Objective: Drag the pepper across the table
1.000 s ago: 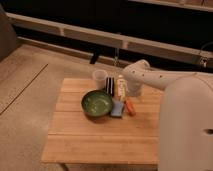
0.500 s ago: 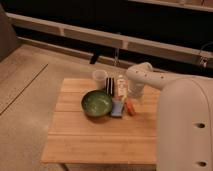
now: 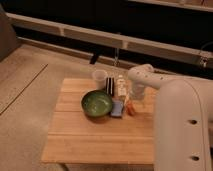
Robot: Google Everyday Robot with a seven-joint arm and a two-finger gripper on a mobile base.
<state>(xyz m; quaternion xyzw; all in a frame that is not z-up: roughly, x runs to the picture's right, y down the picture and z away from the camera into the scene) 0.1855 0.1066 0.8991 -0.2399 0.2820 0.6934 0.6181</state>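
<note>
hand [image 3: 132,101] released, just above pepper [image 3: 130,108] | pepper part-hid | table [image 3: 90,137] corner behind arm [image 3: 180,117]

Nothing written can be read here. The label on the small bottle [image 3: 120,86] shows only dark marks that cannot be made out as letters. The gripper [image 3: 131,100] hangs low over the table [image 3: 100,140], right above the pepper [image 3: 130,108].

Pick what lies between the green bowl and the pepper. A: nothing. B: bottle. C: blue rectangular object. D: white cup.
C: the blue rectangular object sits beside the green bowl, with the pepper on its other side, just below the gripper.
</note>
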